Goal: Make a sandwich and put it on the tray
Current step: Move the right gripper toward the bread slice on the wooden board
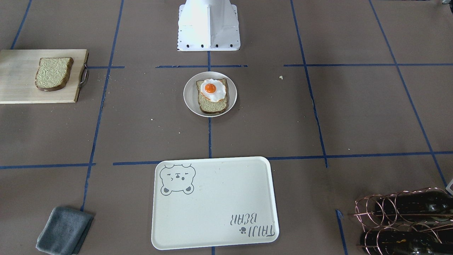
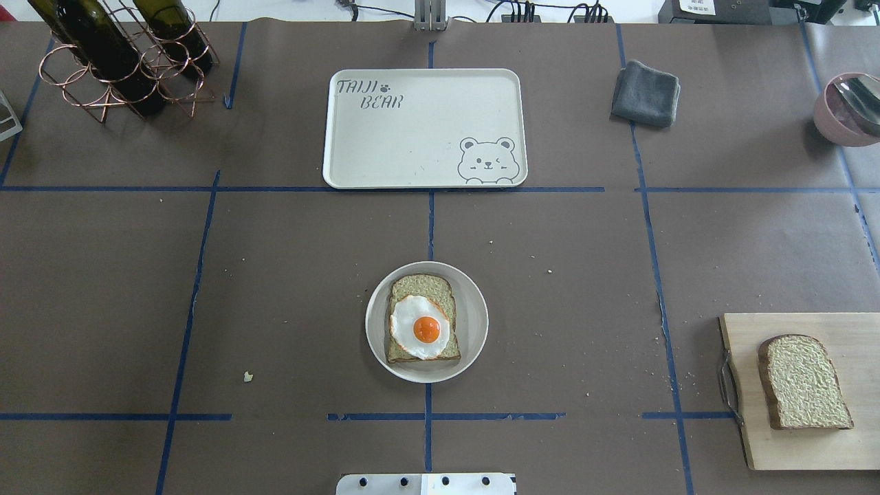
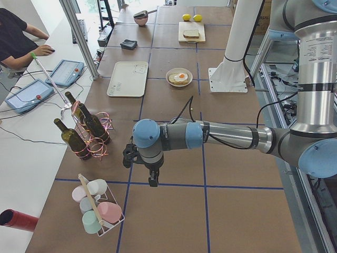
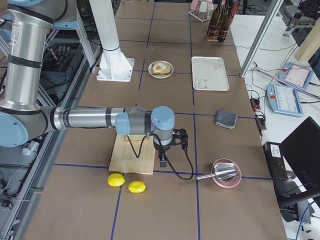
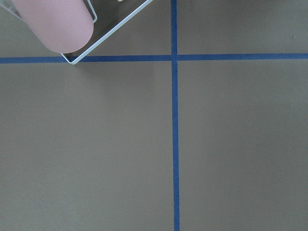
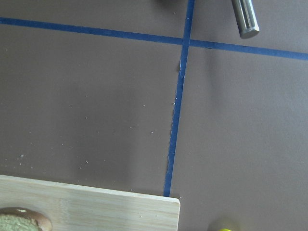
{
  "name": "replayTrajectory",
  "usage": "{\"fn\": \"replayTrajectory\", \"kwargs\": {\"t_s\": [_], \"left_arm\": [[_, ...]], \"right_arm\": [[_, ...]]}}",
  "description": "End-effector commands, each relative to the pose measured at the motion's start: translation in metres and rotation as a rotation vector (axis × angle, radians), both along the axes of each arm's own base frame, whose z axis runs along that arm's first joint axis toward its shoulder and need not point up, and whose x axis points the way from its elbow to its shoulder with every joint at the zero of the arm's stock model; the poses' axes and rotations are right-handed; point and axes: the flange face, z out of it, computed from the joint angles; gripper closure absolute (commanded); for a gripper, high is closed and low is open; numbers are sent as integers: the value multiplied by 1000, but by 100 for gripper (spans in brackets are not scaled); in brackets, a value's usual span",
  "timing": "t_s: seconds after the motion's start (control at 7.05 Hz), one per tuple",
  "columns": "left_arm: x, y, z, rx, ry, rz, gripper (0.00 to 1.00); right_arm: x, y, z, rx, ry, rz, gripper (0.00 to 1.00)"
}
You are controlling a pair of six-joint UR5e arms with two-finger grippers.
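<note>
The tray (image 1: 212,212) lies nearest; whether left gripper (image 3: 153,181) and right gripper (image 4: 163,162) are spread I cannot tell; capping could skid the egg (image 1: 212,90) off

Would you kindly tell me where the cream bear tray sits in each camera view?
Front-facing: tray bottom centre.
Overhead: tray top centre.
Exterior left: tray upper left-centre.
Exterior right: tray upper right-centre.
Both wrist views: not in view.
Shared landmark: round plate on its robot side.
</note>
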Motion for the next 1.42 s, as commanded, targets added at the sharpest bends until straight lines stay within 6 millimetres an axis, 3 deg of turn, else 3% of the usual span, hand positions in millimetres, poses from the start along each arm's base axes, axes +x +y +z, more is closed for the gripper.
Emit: {"fn": "replayTrajectory", "kwargs": {"t_s": [0.0, 0.71, 0.85, 0.99, 1.28], "left_arm": [[0, -2, -11, 25, -2, 1, 0], [14, -3, -27, 48, -3, 25, 0], [16, -1, -23, 33, 44, 12, 0], [19, -3, -27, 41, 78, 13, 0], [19, -2, -25, 39, 85, 13, 0]], "right_arm": [[0, -2, -2, -2, -5, 6, 0], [-11, 1, -5, 13, -77, -21, 0], [-32, 3, -15, 4, -169, -55, 0], [-40, 17, -19, 9, -207, -73, 0], [-98, 50, -20, -22, -152, -68, 0]]}}
